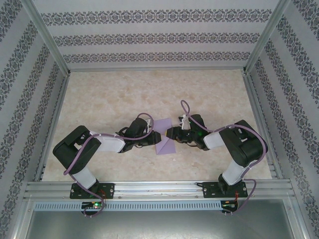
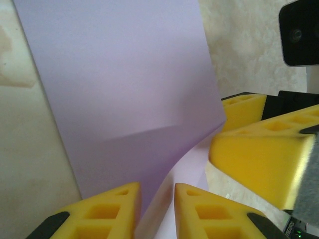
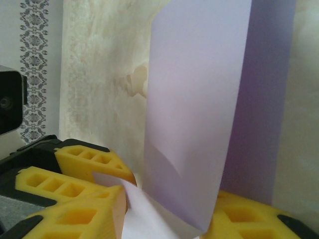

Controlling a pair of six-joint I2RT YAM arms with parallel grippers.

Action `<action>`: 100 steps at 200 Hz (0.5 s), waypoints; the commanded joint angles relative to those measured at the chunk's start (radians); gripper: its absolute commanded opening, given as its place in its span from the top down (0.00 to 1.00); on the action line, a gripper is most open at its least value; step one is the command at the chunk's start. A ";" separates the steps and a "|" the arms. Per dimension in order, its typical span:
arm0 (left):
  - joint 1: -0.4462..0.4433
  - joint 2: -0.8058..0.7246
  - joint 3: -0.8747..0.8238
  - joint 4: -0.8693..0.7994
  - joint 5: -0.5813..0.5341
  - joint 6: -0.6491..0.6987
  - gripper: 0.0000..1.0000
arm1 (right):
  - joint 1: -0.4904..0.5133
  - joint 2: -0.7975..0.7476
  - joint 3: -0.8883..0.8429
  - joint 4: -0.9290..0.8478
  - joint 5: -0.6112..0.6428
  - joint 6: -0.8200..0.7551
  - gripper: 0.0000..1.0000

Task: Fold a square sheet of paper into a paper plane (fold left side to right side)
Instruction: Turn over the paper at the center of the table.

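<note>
The sheet (image 1: 165, 145) lies in the middle of the surface (image 1: 124, 99). The left arm (image 1: 99, 144) and right arm (image 1: 234, 142) reach in from either side, and their tips come close together over it.

In the left wrist view, the left fingers (image 2: 107, 211) stand apart and pinch nothing. The sheet's near edge lifts off the surface and drops into the gap between them. I cannot tell whether it touches either one. A soft bend crosses the sheet just above them. Its near right corner curls up and shows a paler underside. The right fingers (image 2: 259, 159) sit just beside that curled corner, on its right.

In the right wrist view, the right fingers are open wide. A flap of the sheet stands upright between them and fills most of the gap. Its foot is close against the finger at the picture's right, and a pale curl reaches toward the other finger. The left fingers are at the lower left, just beside the curl.
</note>
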 commanded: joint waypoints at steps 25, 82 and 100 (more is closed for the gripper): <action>0.014 -0.003 0.001 -0.048 -0.027 0.030 0.73 | 0.021 0.026 0.016 0.014 0.010 -0.015 0.74; 0.047 -0.196 0.015 -0.207 -0.082 0.108 0.60 | 0.011 -0.043 0.019 -0.006 0.027 -0.031 1.00; 0.063 -0.290 0.017 -0.256 -0.103 0.135 0.54 | -0.009 -0.097 0.013 -0.009 0.030 -0.037 1.00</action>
